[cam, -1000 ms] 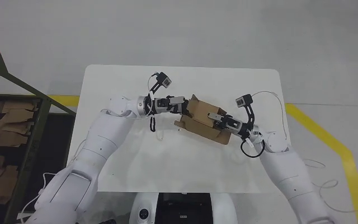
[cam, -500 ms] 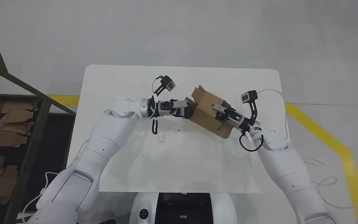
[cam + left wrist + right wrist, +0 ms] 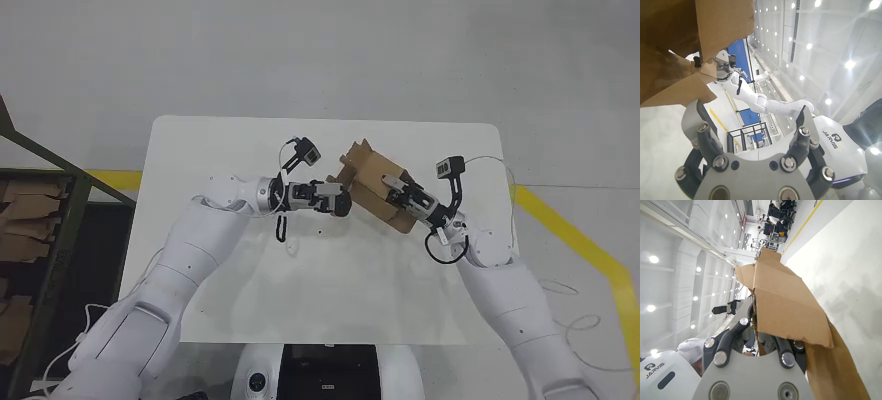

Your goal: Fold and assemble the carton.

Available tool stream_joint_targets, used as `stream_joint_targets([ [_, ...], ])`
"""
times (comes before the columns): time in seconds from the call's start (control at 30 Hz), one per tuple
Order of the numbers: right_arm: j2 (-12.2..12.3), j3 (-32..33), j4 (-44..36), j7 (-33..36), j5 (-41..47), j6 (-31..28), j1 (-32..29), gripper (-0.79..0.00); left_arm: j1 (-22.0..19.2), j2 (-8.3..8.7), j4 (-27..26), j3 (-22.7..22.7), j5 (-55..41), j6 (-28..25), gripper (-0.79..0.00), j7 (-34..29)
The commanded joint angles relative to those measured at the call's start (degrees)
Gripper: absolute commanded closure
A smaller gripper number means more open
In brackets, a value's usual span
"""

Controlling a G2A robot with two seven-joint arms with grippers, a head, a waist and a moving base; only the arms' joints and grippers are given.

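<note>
— Where is the carton [image 3: 375, 185]?
— Tilted over the worktop's [image 3: 230, 300] far half, between my arms; my right fingers [image 3: 728, 338] are clamped on its flap.
— Your left fingers [image 3: 702, 113]?
— Apart, just beside it.

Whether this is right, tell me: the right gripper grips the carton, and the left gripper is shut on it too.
Wrong on the left. The right gripper grips the carton, but the left gripper is open, as the left wrist view shows.
</note>
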Motion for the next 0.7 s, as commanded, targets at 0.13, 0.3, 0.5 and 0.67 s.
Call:
stream_joint_targets([
  [0.13,-0.11,-0.25,-1.68,-0.04,-0.80,0.19,-1.08,0.000,-0.57,-0.36,1.18,0.53,-0.26,0.12,-0.785,-0.12],
  [0.3,-0.07,-0.22,-3.40,-0.11,-1.74,0.29,-2.47,0.000,-1.10,-0.57,2.01,0.63,-0.30,-0.04,-0.785,0.04],
  [0.5,0.08,0.43,-4.41,0.02,-2.31,0.79,-3.56,0.000,-1.13,-0.38,1.70,-0.36,-0.45,-0.26,-0.785,0.27],
  [0.67,0.11,0.80,-4.89,0.18,-2.29,0.95,-3.97,0.000,-0.63,-0.19,1.17,-0.82,0.00,-0.25,-0.785,0.25],
])
